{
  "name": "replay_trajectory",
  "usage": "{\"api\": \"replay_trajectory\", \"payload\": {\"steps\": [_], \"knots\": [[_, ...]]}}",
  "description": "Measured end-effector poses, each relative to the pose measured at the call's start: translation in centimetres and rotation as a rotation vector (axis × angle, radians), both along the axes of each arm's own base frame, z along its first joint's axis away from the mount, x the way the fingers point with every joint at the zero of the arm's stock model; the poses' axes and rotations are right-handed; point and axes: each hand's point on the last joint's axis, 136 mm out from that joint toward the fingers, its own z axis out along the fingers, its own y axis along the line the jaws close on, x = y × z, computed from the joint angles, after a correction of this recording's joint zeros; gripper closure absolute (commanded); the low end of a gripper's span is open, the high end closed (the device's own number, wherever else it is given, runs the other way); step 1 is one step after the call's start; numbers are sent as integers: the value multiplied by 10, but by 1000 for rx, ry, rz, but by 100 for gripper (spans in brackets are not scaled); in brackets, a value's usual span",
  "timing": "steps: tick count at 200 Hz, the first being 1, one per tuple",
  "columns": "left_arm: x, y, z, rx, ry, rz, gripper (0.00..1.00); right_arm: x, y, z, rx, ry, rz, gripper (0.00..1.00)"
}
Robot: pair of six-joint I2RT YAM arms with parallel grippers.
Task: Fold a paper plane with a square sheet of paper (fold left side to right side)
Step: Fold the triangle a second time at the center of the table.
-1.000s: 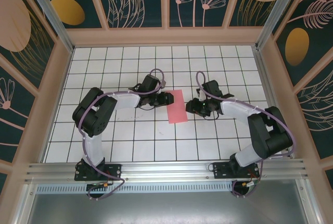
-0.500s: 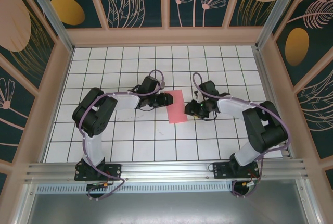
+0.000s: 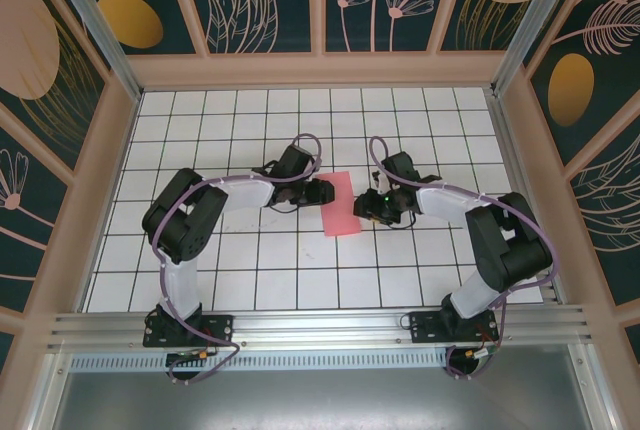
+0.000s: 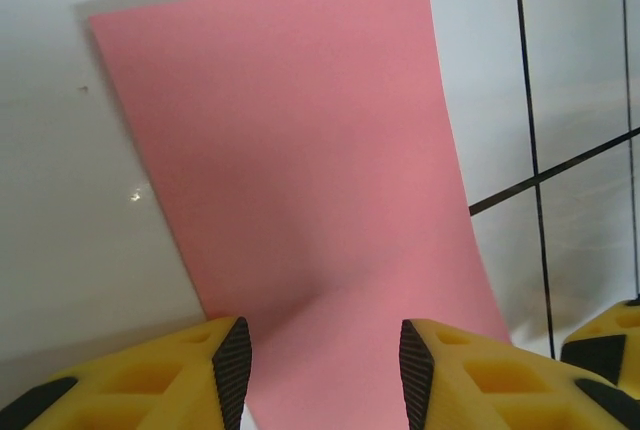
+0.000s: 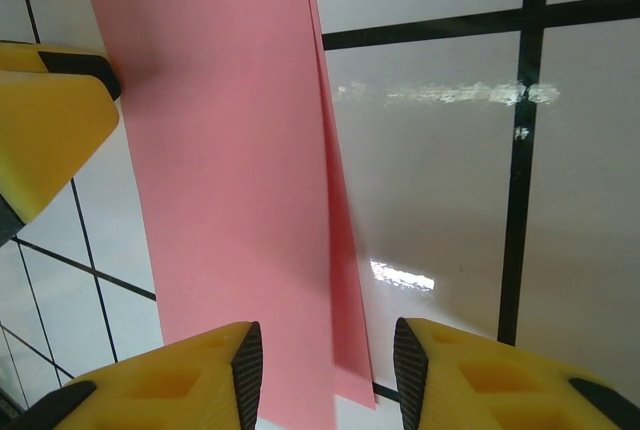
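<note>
The square sheet of paper is pink-red and lies folded into a narrow upright strip in the middle of the tiled table. My left gripper sits at the strip's upper left edge. In the left wrist view the paper runs flat between its open fingertips, bulging slightly near them. My right gripper is at the strip's right edge. Its wrist view shows two paper layers, the lower one sticking out a little past the upper. Its fingers stand open over that edge.
White tiles with black grid lines surround the paper, and wooden walls fence the table. One yellow finger of the left gripper shows in the right wrist view. A right gripper finger shows in the left wrist view.
My right gripper has slid left up to the paper's right edge. The left gripper has crept slightly right onto the left edge. The paper has stayed put.
</note>
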Motion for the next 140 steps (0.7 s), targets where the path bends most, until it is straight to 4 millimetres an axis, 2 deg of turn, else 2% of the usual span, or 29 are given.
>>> {"api": "replay_trajectory", "payload": {"steps": [59, 140], "knots": [[0, 0, -2, 47, 6, -11, 53, 4, 1, 4, 57, 18, -14, 59], [0, 0, -2, 48, 6, -14, 53, -1, 13, -9, 117, 97, -8, 62]]}}
